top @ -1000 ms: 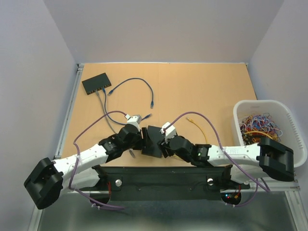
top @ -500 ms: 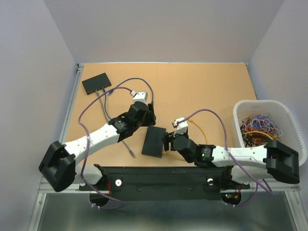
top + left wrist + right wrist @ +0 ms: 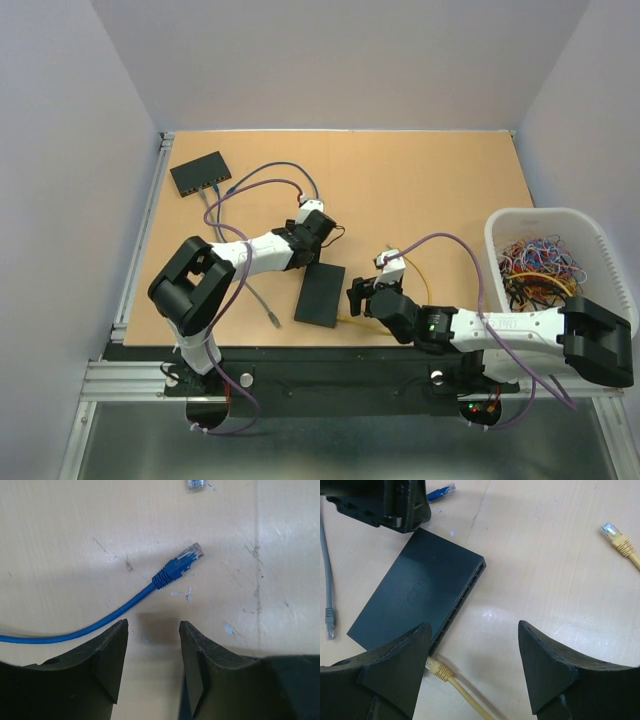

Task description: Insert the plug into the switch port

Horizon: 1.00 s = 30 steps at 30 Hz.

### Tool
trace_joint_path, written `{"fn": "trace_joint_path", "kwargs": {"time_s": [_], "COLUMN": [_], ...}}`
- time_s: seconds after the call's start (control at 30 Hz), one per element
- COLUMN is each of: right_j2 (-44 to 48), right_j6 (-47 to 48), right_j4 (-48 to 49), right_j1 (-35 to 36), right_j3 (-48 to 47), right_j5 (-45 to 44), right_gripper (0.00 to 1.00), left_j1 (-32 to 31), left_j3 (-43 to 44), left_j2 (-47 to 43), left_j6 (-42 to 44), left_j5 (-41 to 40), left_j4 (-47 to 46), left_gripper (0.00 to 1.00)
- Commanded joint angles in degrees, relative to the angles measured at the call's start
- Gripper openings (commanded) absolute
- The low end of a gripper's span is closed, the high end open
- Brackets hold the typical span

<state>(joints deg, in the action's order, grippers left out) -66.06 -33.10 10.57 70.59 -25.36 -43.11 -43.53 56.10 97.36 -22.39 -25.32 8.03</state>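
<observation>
Left claw: the left claw (image 3: 153, 630) hangs low over the tan wooden surface (image 3: 60, 525); its black jaws stand apart with nothing between them
Plug: the clear plastic plug (image 3: 192, 554) on the thin blue network cable (image 3: 115, 617) lies flat on the surface just ahead of the left claw; nothing touches it
Switch: the flat black rectangular switch (image 3: 415, 597) lies near the middle of the surface; its row of ports (image 3: 462, 602) runs along the long edge facing the right arm; the blue cable's plug lies near its far corner
Right claw: the right claw (image 3: 473, 625) hovers beside that port edge; jaws wide apart and empty
Yellow cable: one yellow plug (image 3: 437, 669) sits at the near end of the port row; whether it is seated I cannot tell; the other yellow end (image 3: 612, 532) lies loose
Step in hand: likely the reach for the blue cable's plug; grasp not yet made
Next move: bring the jaws forward to straddle the plug's blue boot, close, then turn the plug square to a free port; the switch looks light, so the right claw may need to brace it
</observation>
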Motion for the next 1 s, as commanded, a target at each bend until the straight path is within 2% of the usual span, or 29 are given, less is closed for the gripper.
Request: {"fn": "trace_joint_path", "kwargs": {"time_s": [0.0,0.27,0.77,0.83,0.97], "right_j2": [1.6,2.6,2.2,1.8,1.8], "right_j6": [-1.5,-1.8,-2.0,-2.0,-2.1], "right_j4": [1.6,1.6,1.6,1.6,1.6], "right_j1": [0.1,0.1,0.1,0.1,0.0], "right_j3": [0.4,1.6,2.0,1.9,2.0], "right_j5": [-2.2,-2.2,-2.9,-2.9,-2.9], "right_gripper": [0.75,0.75,0.75,0.75,0.75], "left_j1": [0.3,0.6,3.7,4.1,5.7], "left_j3": [4.2,6.8,8.3,8.4,8.2], "left_j2": [1.1,3.3,9.0,9.4,10.2], "left_j6": [2.7,6.6,9.6,9.8,9.7], "left_j5": [-3.9,-5.4,1.6,2.5,6.4], "left_j4": [-0.1,-1.3,-4.0,-4.5,-5.7], "left_gripper": [0.56,0.57,0.54,0.53,0.32]}}
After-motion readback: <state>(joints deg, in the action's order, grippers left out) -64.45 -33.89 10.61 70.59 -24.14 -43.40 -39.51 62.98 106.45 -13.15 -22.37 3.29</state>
